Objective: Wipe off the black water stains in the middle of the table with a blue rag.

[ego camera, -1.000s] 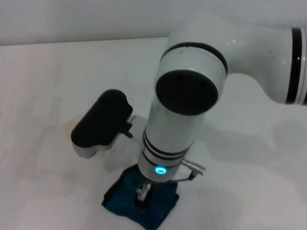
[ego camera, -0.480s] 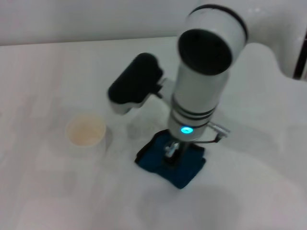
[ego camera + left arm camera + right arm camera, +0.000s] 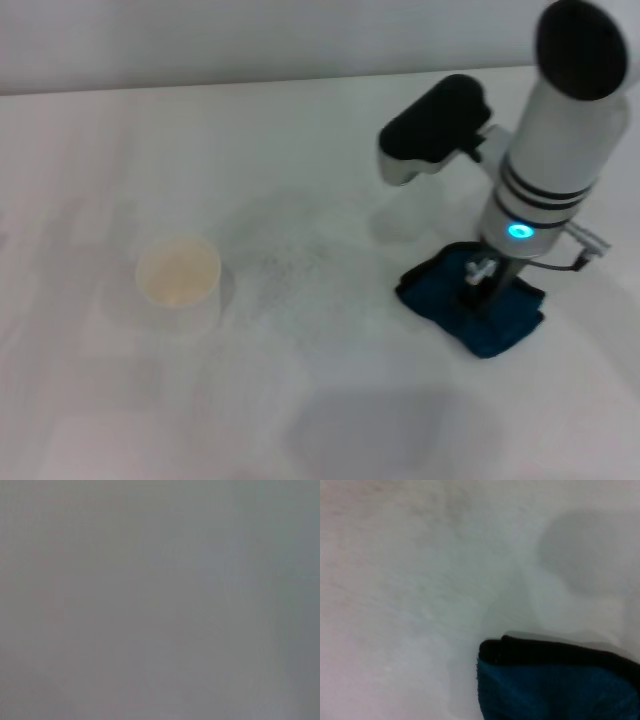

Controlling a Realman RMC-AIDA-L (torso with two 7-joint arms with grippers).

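Dragged rightward across the table (image 3: pixel 300 150), the blue rag (image 3: pixel 470 300) lies under the right end effector (image 3: pixel 480 290), apparently pinching it.

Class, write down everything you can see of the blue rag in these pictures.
The blue rag is a small dark teal cloth with a black edge, soft and slightly rumpled, lying flat on the white table toward the robot's right. The right gripper presses down on its middle from above. In the right wrist view its black-edged corner rests on bare table. Nothing else touches it.
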